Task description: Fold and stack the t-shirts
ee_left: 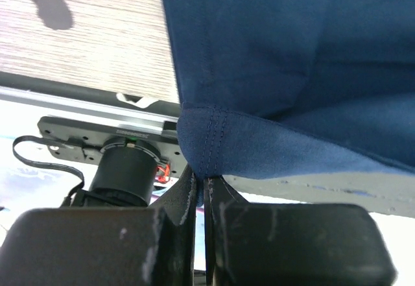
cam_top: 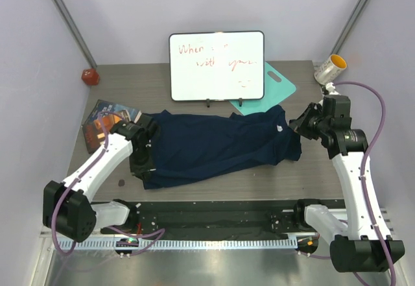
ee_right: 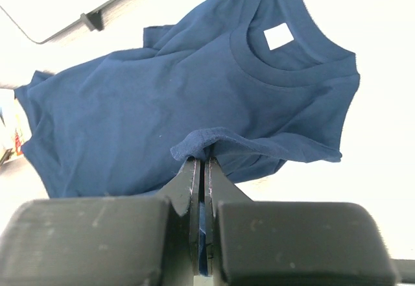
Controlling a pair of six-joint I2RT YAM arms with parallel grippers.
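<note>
A dark navy t-shirt point(cam_top: 217, 144) lies stretched across the middle of the table, neck end to the right. My left gripper point(cam_top: 145, 144) is shut on its left hem; in the left wrist view the stitched hem point(ee_left: 211, 150) is pinched between my fingers point(ee_left: 183, 198). My right gripper point(cam_top: 297, 128) is shut on the shirt's right edge near the collar; in the right wrist view a fold of fabric point(ee_right: 204, 142) sits between my fingers point(ee_right: 189, 182), with the collar and white label point(ee_right: 279, 37) beyond. Only one shirt shows.
A whiteboard point(cam_top: 216, 65) with red writing stands at the back centre, a flat teal board point(cam_top: 269, 88) behind it to the right. A book point(cam_top: 107, 120) lies at the left, a red object point(cam_top: 90, 76) at back left, a yellow-lined cup point(cam_top: 331, 67) at back right.
</note>
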